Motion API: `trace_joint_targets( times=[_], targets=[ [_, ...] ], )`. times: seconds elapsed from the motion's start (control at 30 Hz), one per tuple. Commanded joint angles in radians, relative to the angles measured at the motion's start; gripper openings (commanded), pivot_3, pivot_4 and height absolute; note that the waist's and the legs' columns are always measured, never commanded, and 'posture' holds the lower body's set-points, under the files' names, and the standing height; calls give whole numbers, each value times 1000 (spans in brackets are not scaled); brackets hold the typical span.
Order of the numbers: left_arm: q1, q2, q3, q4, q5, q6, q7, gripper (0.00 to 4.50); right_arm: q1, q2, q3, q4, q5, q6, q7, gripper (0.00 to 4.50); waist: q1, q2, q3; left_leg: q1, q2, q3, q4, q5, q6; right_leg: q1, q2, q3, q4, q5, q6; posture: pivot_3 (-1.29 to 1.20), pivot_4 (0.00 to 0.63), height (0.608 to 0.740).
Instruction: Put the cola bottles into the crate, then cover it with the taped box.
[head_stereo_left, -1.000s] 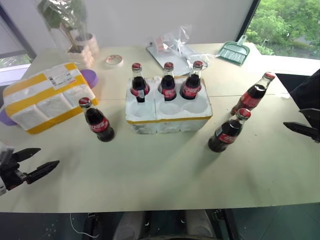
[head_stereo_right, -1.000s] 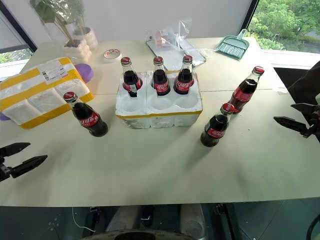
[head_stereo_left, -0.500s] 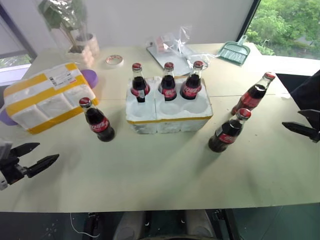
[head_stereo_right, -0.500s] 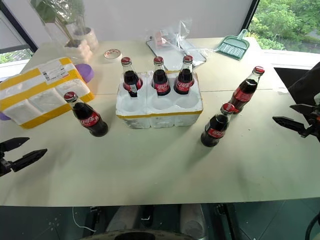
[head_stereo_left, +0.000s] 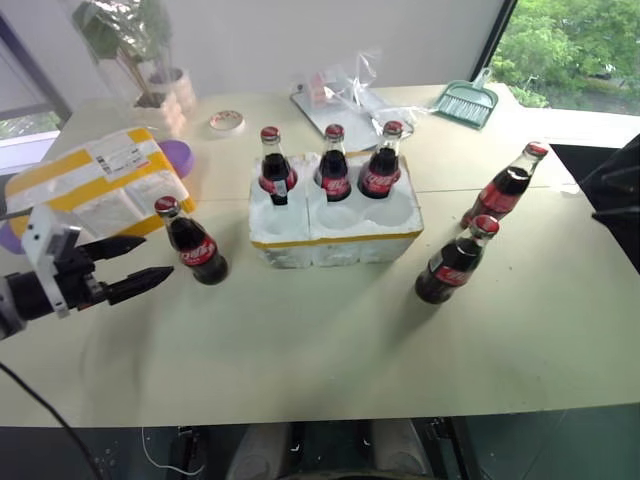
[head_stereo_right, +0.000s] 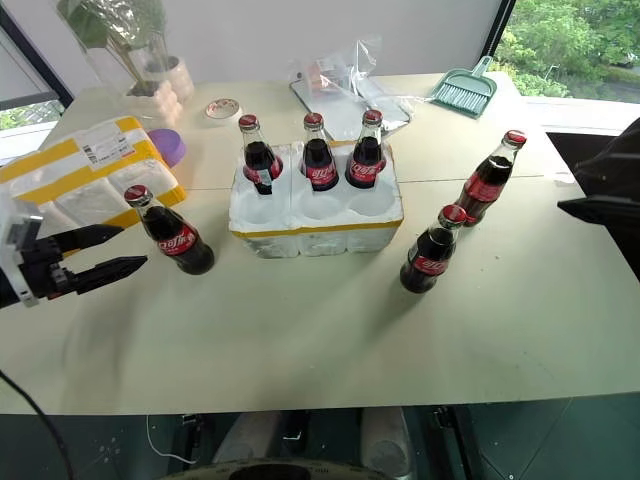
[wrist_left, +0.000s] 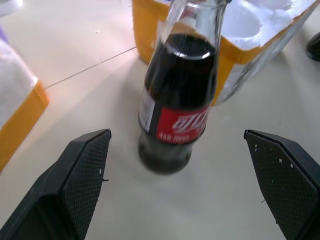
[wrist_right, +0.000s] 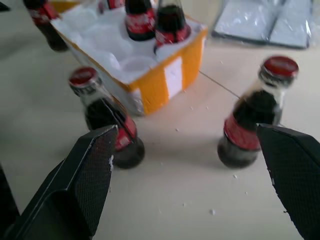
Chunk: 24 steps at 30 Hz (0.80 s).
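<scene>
Three cola bottles (head_stereo_left: 334, 160) stand in the crate (head_stereo_left: 335, 236)'s back row, the taped box (head_stereo_left: 95, 190) to its left.

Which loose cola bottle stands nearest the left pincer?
The lone bottle left of the crate, just ahead of the open left pincer; the other two stand on the crate's right.

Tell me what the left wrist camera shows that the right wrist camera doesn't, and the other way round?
Left wrist view: one cola bottle standing on the table between the open left gripper, with the taped box at the edge. Right wrist view: two loose bottles ahead of the open right gripper, bottles seated in the crate's far wells, and a clear plastic bag. Both show the crate with empty wells.
</scene>
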<state>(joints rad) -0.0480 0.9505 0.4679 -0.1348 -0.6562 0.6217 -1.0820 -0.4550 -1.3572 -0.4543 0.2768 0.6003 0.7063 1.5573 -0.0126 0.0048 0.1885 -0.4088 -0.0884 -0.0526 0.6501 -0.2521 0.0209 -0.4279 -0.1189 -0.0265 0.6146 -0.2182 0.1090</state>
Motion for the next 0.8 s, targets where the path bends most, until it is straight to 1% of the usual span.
trace_joint_targets(
  times=[0.03,0.23,0.4,0.53,0.8],
  targets=[
    [-55,6,-47,40,23,-31,-14,4473,-53,-36,-93,-158,151,150,-17,4500,1,1,0,0,0,0,0,0,0,0,0,0,0,0,0,0,150,738],
    [-127,-26,-131,120,62,-79,-26,4473,-130,-12,-131,-357,343,318,-112,4500,4,0,0,-1,0,0,0,0,0,-1,-1,0,0,1,2,0,150,738],
    [-183,-73,-200,154,78,-94,-34,4473,-174,2,-118,-450,458,376,-186,4500,8,0,1,-2,0,0,0,0,0,-1,-1,0,-1,1,2,0,150,738],
    [-213,-105,-247,185,109,-117,-28,4473,-182,14,-101,-478,494,373,-228,4500,17,0,1,-2,0,0,0,0,1,-1,-1,0,-1,1,2,0,150,738],
    [-261,-151,-266,239,139,-144,-8,4473,-187,30,-83,-492,538,360,-280,4500,25,-1,1,-2,0,0,0,1,2,-1,-1,0,0,1,2,0,150,738]
  ],
)
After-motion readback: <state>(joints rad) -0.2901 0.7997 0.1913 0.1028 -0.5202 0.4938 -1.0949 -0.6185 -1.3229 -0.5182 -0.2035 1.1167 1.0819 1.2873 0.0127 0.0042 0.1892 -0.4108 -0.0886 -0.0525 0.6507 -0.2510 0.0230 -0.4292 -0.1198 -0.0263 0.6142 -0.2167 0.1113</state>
